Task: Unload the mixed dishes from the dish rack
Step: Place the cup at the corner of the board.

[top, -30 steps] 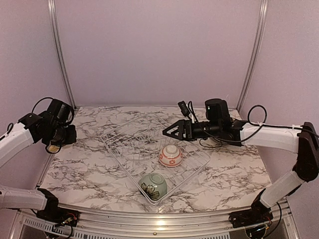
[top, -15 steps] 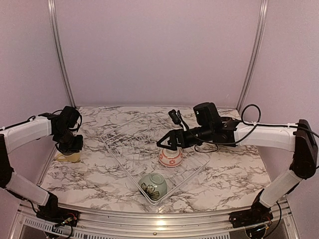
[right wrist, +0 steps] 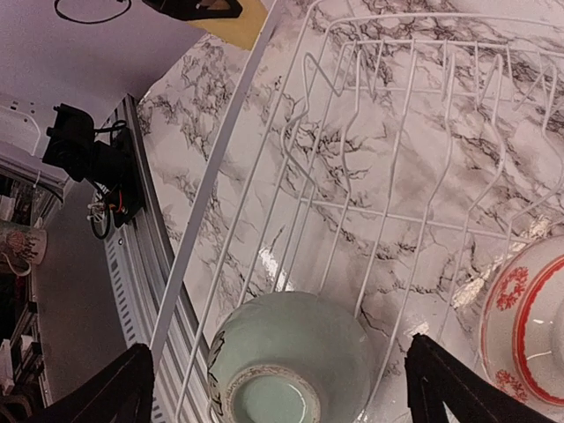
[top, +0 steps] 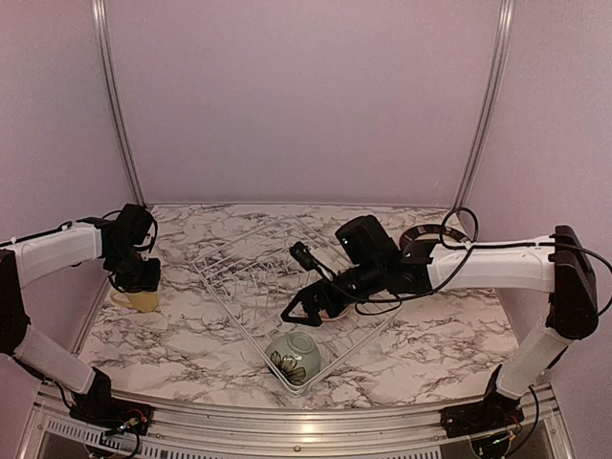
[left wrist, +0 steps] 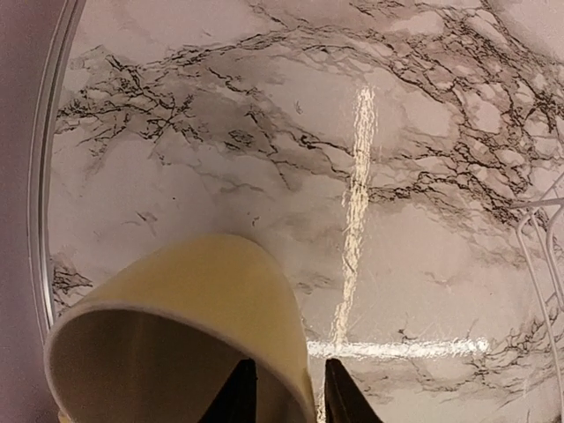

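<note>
Hovering low inside the dish rack (top: 215,277), the right claw (top: 298,311) is spread wide. The right wrist view puts the green flowered bowl (right wrist: 291,361) pretty much dead centre between its fingers. That bowl sits upside down, foot ring up, in the near corner of the rack, with the small red-patterned white bowl (right wrist: 529,326) just beside it.

Over on the left, the yellow cup (left wrist: 176,326) is out of the rack, down on the marble worktop (left wrist: 220,132) near its left edge. The left claw (left wrist: 286,388) is narrow and straddles the cup wall, one finger inside, one outside. Honestly can't tell if the pads are pressing or not.

What could bite here, imo: a glazed, rounded bowl grabbed from outside wants to squirt out as the fingers squeeze. The rack's rim wire and tines also sit right where the fingers need to go, so one could land on wire, not ceramic. A sloppy approach might bump the neighbour too. And if the left claw lifts away before fully letting go, the cup tips.
</note>
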{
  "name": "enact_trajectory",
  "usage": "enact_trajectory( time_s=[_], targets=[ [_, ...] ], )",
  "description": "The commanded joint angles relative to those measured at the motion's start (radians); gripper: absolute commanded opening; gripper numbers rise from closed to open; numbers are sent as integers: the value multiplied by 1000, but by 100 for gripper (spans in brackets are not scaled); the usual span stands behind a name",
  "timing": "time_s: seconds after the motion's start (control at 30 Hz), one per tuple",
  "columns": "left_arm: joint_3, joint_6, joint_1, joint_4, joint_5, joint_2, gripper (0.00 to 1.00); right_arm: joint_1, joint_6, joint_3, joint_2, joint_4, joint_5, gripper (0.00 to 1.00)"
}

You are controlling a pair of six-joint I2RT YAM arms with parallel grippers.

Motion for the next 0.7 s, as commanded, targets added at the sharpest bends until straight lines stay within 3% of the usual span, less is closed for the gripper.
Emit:
enact_trajectory(
  time_s=[0.0, 0.13, 0.67],
  targets=[
    [7, 14, 4, 9, -20, 5, 31, 31, -33, 28, 19, -58, 48, 96],
    [16, 9, 4, 5, -13, -8, 37, 46, -35, 16, 18, -73, 52, 95],
    [69, -3, 3, -40, 105, -199, 77, 114, -20, -9, 56, -117, 119, 90]
  ],
)
